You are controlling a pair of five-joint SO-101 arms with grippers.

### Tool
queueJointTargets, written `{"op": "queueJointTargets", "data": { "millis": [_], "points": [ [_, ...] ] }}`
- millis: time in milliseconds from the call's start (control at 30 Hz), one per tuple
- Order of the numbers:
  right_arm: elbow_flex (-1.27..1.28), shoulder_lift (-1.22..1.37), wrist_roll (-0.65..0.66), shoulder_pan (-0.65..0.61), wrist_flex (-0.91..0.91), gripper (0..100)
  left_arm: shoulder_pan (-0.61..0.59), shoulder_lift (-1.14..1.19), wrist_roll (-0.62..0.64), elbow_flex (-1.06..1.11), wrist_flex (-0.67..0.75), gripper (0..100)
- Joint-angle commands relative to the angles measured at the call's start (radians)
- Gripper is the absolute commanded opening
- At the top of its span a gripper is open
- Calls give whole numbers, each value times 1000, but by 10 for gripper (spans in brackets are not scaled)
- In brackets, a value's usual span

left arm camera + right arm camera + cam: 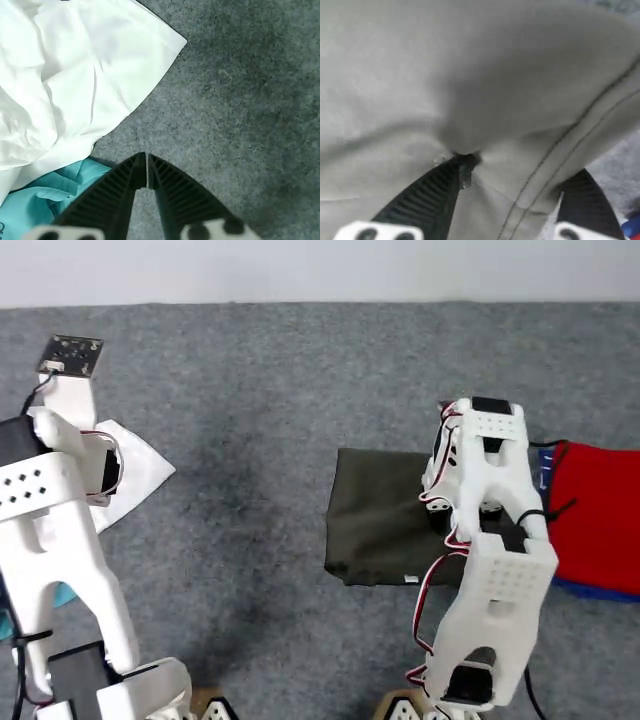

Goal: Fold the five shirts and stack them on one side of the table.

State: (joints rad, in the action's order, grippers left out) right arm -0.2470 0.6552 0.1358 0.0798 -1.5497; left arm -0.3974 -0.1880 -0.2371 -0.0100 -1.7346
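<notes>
**A:** What is the right pincer [520, 172] doing?

**B:** Its jaws stand well apart and are pushed down into the olive shirt [470, 75], with a ridge of cloth bulging between them. One tip dents the fabric, but as far as I can judge nothing is clamped. I read it as set to nip a fold.

**A:** Where does that shirt lie?

**B:** It lies flat on the desk [250, 390], right of the middle and nearer the front edge than the far one. It is already a tidy rectangle. So I judge its folding is nearly done, and the grip is for a last fold or for carrying.

**A:** Carrying it where?

**B:** Probably to the right edge. A red shirt [600, 520] lies there just beside the olive one, though the arm hides whether they touch. Blue cloth [545, 475] peeps out from under the red shirt, and that looks like the stack.

**A:** And the left pincer [148, 162]?

**B:** It is closed tight and holds nothing. It hangs over bare desk just beside a white shirt [75, 75].

**A:** Why there?

**B:** The white shirt lies rumpled at the left edge, over a teal shirt [40, 200]. Both look unfolded, so that heap seems to be the waiting pile. The arm is well placed there for the next pick.
</notes>
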Motion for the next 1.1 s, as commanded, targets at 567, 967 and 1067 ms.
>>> {"op": "queueJointTargets", "data": {
  "millis": [567, 967, 1067],
  "points": [
    [-37, -133, 690, 76, 127, 9, -2, -35, -5, -2, -18, 14],
    [-258, -73, 1151, -24, 380, 9, 0, -43, -5, 59, -18, 14],
    [-258, -30, 1165, -54, 447, 9, 11, -44, -5, 58, -18, 14]
  ]
}}
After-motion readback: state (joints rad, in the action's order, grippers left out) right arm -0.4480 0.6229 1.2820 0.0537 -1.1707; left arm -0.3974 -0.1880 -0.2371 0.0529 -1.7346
